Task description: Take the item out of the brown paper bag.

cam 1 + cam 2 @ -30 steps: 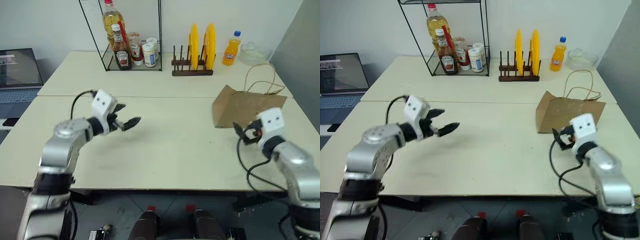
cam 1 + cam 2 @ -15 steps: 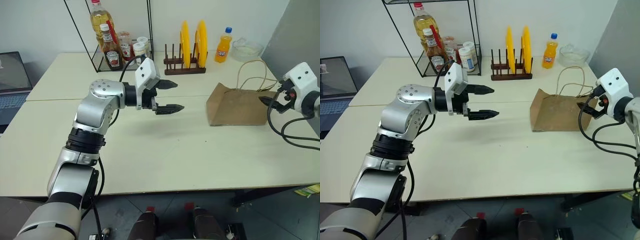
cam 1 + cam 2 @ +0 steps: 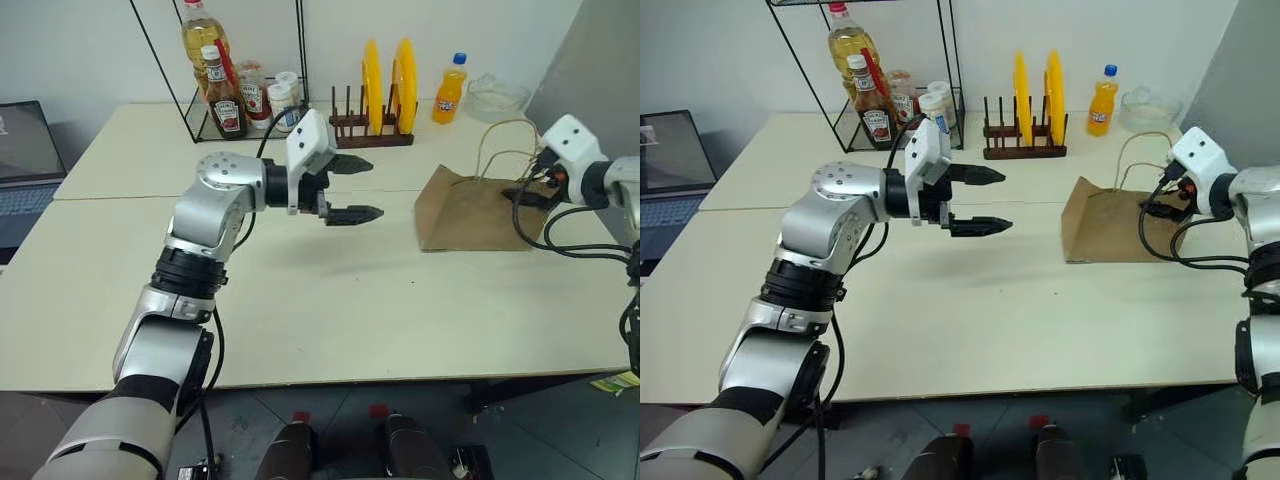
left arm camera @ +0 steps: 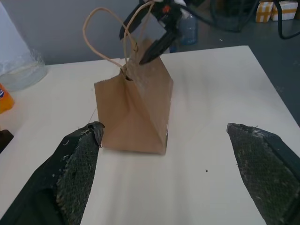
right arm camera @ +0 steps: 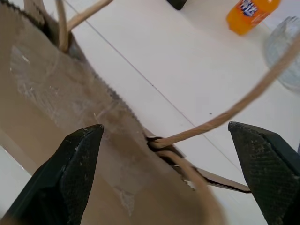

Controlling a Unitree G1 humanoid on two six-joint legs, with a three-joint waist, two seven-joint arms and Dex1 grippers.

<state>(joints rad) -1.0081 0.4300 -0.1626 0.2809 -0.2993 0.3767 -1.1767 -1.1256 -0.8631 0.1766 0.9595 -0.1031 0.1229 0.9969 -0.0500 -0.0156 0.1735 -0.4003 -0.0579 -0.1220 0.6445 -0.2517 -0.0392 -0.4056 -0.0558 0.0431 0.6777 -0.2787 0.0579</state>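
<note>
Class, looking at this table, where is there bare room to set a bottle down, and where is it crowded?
Free: the wide near half of the table, in front of the brown paper bag and below the left end effector. Crowded: the far edge, with the wire rack, plate rack, orange soda bottle and glass bowl.

The brown paper bag (image 3: 470,212) lies on the worktop (image 3: 350,300) at the right; behind it stand the soda bottle (image 3: 449,89) and the plate rack (image 3: 372,130).
</note>
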